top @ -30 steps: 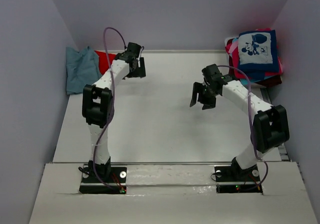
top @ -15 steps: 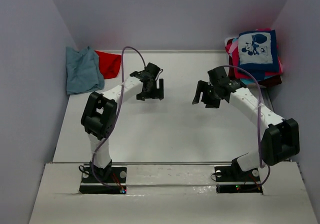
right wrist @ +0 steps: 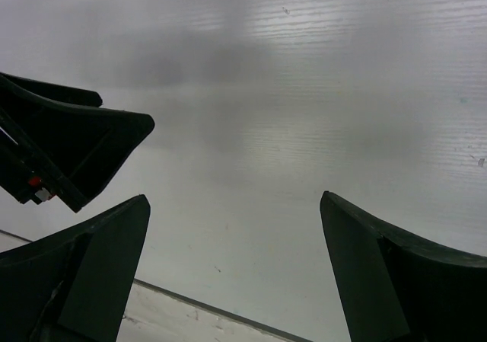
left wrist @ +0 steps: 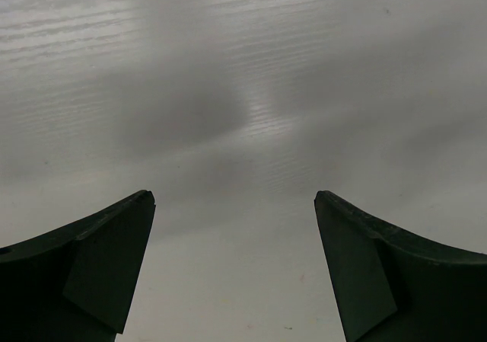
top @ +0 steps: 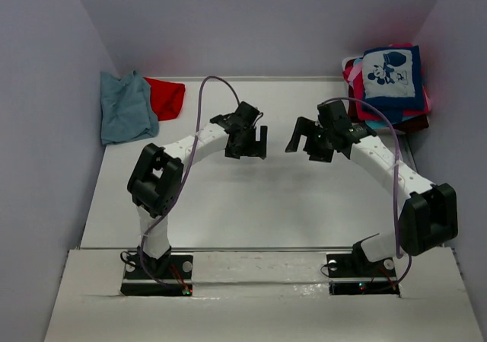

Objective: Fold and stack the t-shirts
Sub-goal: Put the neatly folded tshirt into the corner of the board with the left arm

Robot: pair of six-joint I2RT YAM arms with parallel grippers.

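T-shirts sit at both far corners of the table. A grey-blue shirt lies crumpled at the table's far-left corner with a red shirt bunched against it. A folded stack occupies the table's far-right corner, topped by a navy shirt printed with a cartoon mouse.

The split looks deliberate: loose shirts wait their turn on one side and finished ones are squared up on the other. The table's middle appears to be kept as the folding area. By that reading, at least two shirts are not yet folded.

Neither arm carries cloth. The left arm rises from the table's near-left edge, elbow bent high, forearm slanting in toward the table's middle. The right arm mirrors it from the near-right edge. Their wrists tip downward over the table's middle, near each other but apart.

Both sets of jaws are spread wide and grasp nothing. Each wrist camera shows only bare, wood-grained table between its own jaws. The right wrist's picture also catches the tips of the left arm's jaws just beside its own.

The pose suggests a pause between shirts, with the jaws ready for a reach toward the table's far-left corner.
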